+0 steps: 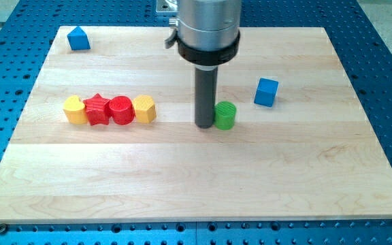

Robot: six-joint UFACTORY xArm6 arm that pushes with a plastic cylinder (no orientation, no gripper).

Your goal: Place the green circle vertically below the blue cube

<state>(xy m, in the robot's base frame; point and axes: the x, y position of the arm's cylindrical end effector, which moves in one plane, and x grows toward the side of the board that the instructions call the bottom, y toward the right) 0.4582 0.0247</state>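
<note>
My tip [204,126] touching green circle [224,116] on its left side, mid-counter. Blue cube [266,92] up-right, toward right edge. Push rightward needed. No gripper: plain rod, nothing held.

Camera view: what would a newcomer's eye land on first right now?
First, the thick dark rod at centre, my tip touching the left side of the green circle. Next, the blue cube, up and to the right of it. Then the tight yellow-and-red row of four blocks at the view's left.
</note>
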